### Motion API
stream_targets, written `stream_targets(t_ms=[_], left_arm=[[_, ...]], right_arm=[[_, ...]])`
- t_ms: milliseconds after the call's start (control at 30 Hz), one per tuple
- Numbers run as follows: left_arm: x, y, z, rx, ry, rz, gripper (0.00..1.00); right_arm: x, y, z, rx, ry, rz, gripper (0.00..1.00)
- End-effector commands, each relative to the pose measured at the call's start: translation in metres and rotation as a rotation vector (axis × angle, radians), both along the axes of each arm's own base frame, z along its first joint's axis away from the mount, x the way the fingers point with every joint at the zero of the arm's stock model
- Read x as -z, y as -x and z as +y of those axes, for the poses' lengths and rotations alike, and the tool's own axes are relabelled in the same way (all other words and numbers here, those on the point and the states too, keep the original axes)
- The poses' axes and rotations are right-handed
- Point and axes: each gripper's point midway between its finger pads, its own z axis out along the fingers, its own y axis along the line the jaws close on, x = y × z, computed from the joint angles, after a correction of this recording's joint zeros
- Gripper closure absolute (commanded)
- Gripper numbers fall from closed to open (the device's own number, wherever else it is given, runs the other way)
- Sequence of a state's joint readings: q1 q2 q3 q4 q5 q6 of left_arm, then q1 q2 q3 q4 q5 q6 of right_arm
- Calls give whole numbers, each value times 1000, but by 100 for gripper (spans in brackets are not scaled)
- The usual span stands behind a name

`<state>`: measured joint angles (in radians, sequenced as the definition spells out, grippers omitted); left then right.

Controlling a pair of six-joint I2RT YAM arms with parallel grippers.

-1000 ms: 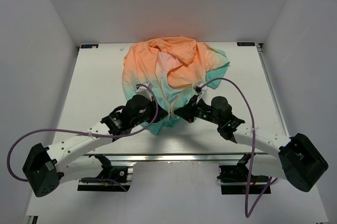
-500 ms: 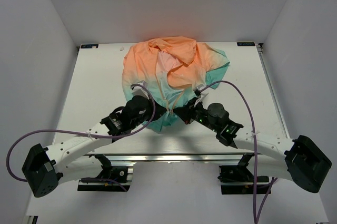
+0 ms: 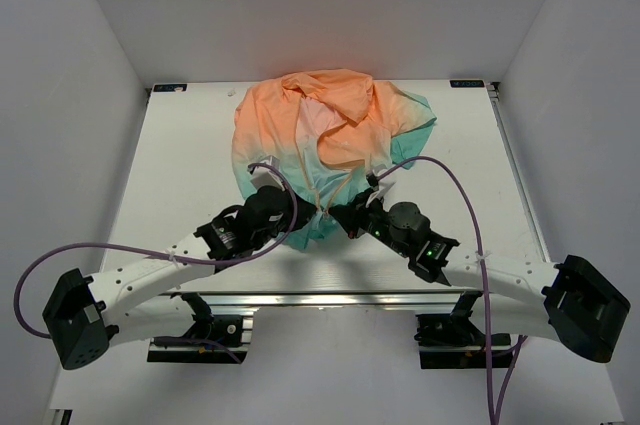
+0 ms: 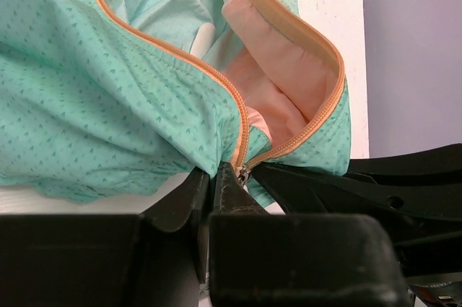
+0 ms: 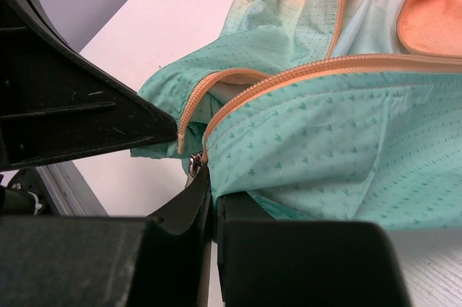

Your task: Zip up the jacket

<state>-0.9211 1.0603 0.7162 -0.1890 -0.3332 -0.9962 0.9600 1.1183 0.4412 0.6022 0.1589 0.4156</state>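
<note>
The jacket (image 3: 330, 135) lies crumpled at the table's far middle, peach-orange at the back and teal at the near hem. Both grippers meet at the hem's bottom corner. My left gripper (image 3: 312, 213) is shut on the teal hem beside the orange zipper's lower end (image 4: 240, 155); a small metal slider (image 4: 244, 173) sits at its fingertips (image 4: 229, 180). My right gripper (image 3: 345, 215) is shut on the other hem edge (image 5: 289, 141), with the metal slider (image 5: 194, 163) just at its fingertips (image 5: 201, 184). The zipper (image 5: 289, 76) is open above the hem.
The white table (image 3: 180, 165) has side walls left, right and behind. A metal rail (image 3: 330, 297) runs along the near edge by the arm bases. Purple cables (image 3: 440, 170) loop over both arms.
The right arm has turned a little, its gripper staying in place. The left arm has shifted slightly. The jacket's body has stayed put.
</note>
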Motion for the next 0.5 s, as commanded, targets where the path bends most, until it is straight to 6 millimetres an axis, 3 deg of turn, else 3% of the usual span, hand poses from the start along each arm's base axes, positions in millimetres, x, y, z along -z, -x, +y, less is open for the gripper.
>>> stream_targets(t_ms=[0, 467], left_arm=[[-19, -4, -3, -29, 30, -38, 100], [-19, -5, -5, -41, 29, -40, 100]], right_arm=[[-22, -4, 2, 25, -65, -47, 100], [-22, 1, 7, -14, -58, -47, 100]])
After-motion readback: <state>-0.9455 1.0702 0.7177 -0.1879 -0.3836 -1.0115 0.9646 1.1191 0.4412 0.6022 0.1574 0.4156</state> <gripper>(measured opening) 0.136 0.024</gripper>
